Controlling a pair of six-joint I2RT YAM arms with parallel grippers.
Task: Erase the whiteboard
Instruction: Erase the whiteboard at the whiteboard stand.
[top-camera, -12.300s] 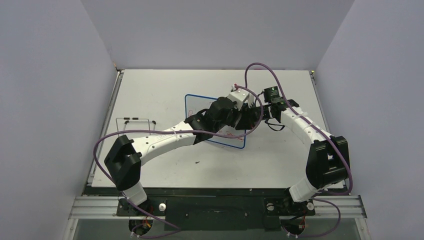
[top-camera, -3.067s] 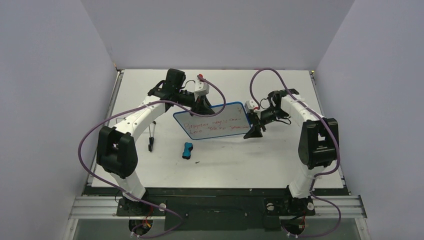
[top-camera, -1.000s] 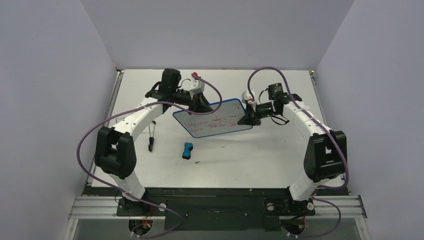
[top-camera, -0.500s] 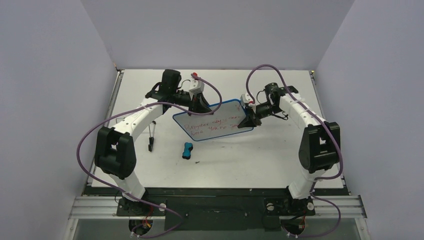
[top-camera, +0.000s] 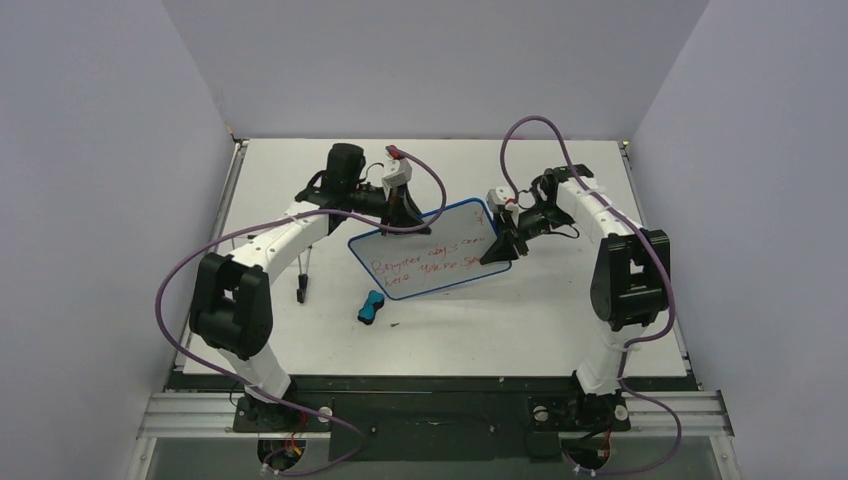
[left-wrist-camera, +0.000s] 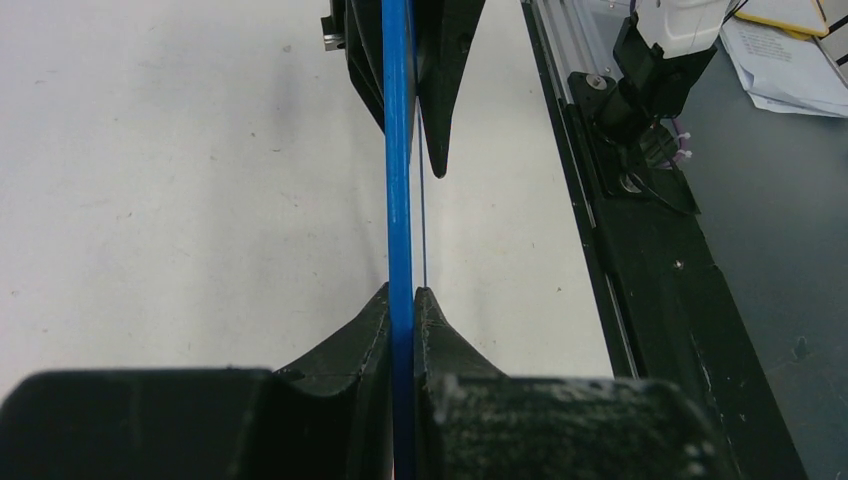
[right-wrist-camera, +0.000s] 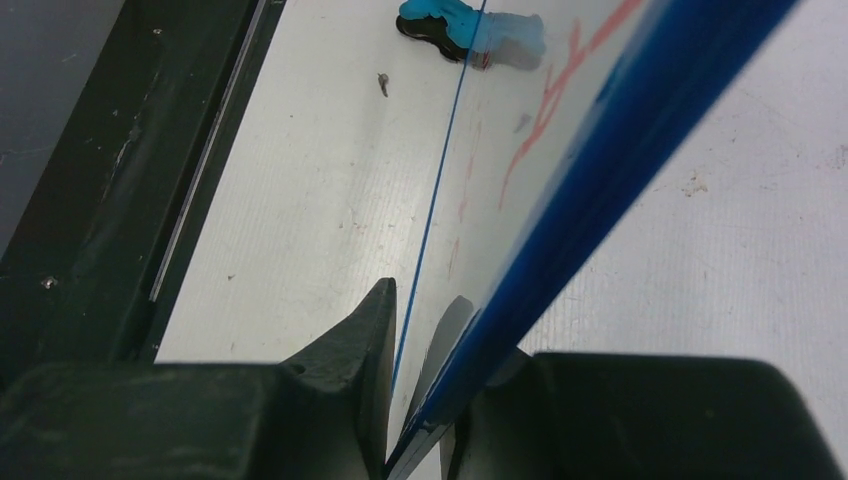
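Observation:
The whiteboard (top-camera: 432, 254), white with a blue rim and red handwriting, is held tilted over the middle of the table. My left gripper (top-camera: 402, 214) is shut on its far left edge; in the left wrist view the rim (left-wrist-camera: 400, 150) runs edge-on between my jaws (left-wrist-camera: 402, 293). My right gripper (top-camera: 498, 250) is shut on the board's right edge. The right wrist view shows the rim (right-wrist-camera: 600, 130) slanting between that gripper's (right-wrist-camera: 435, 320) jaws. The blue-and-black eraser (top-camera: 371, 307) lies on the table in front of the board and shows in the right wrist view (right-wrist-camera: 432, 20).
A thin wire stand (top-camera: 302, 272) lies on the table under my left arm. A small dark speck (top-camera: 393, 324) sits near the eraser. The black rail of the table's near edge (right-wrist-camera: 150, 200) lies on my side of the eraser.
Both grippers have turned the whiteboard. Its left end now lies nearer to me than its right end. The eraser stays on the table.

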